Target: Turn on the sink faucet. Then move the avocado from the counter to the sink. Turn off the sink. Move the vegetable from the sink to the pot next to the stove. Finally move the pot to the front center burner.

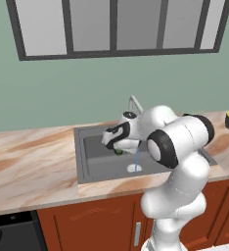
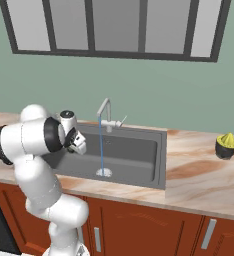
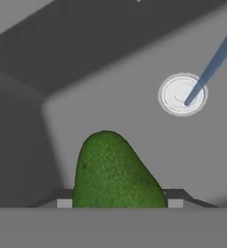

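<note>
Beige counter (image 1: 33, 162) rims sink (image 1: 94, 159); gripper (image 1: 117, 148) hangs mid-basin, well inside walls, fingers half-closed on avocado (image 3: 113, 172). Faucet (image 2: 106, 114) stream hits drain (image 3: 182, 94) beside it.

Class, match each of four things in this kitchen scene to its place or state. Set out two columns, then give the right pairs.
Things:
1. avocado
2. sink faucet
3. dark bowl
4. drain

Places or states:
A. on the counter, right of the sink
B. running a thin blue stream
C. held in the gripper above the basin
D. pale and round, in the sink floor

Pairs: 1-C, 2-B, 3-A, 4-D
</note>
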